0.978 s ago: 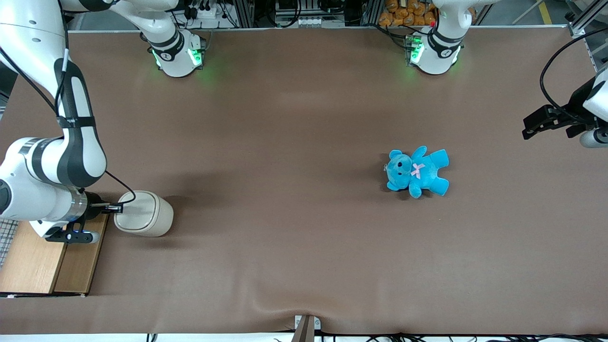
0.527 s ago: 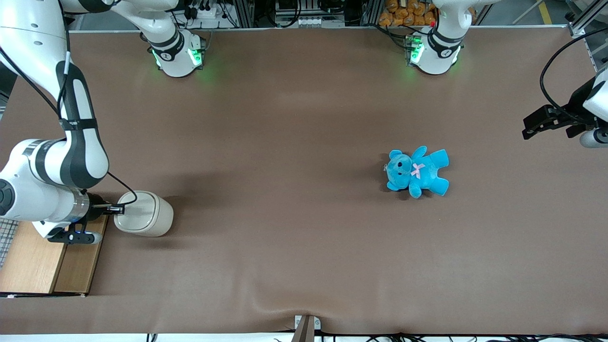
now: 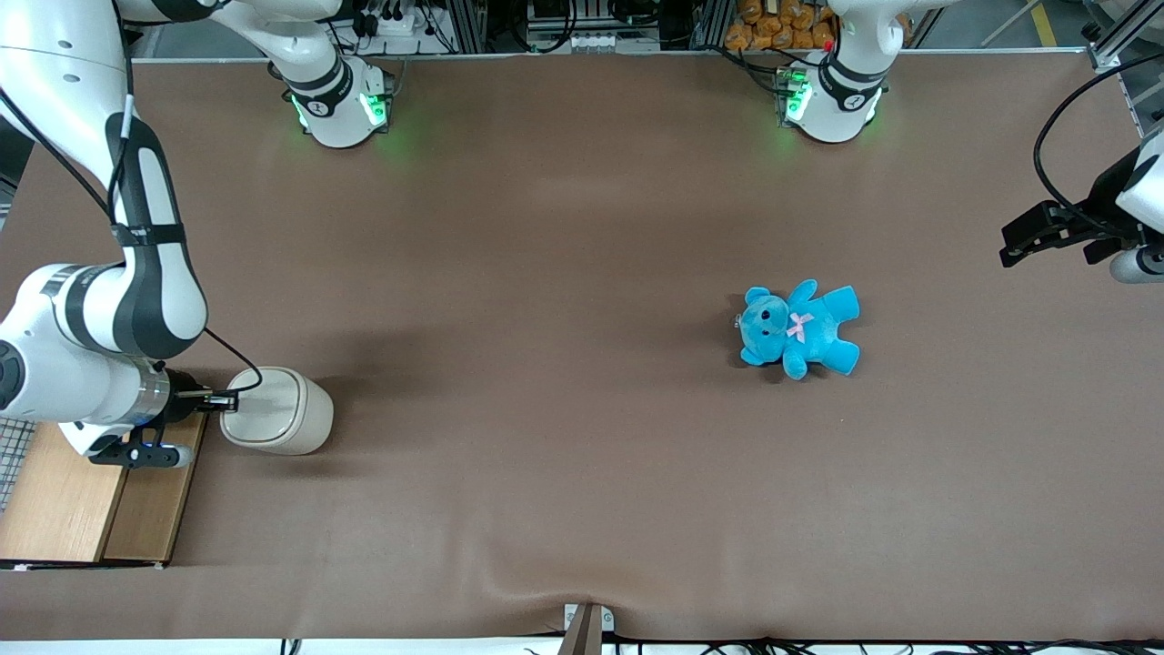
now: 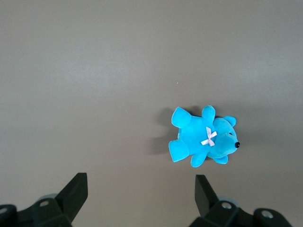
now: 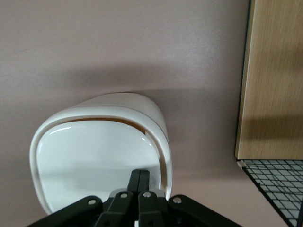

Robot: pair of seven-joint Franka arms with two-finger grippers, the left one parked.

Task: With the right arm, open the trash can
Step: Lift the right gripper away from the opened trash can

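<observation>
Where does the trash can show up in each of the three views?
Front view: trash can at the working arm's end of the table, the gripper at its lid, jaws together.
Right wrist view: trash can, the gripper on its lid.
Left wrist view: not in it.
Shared landmark: wooden box.

your front view looks steeply down over the whole table [image 3: 582,455]. your right wrist view sits close above the trash can [image 5: 102,156], with the gripper [image 5: 139,182]; the left wrist view faces down on the teddy [image 4: 203,139], which the front view shares.
</observation>
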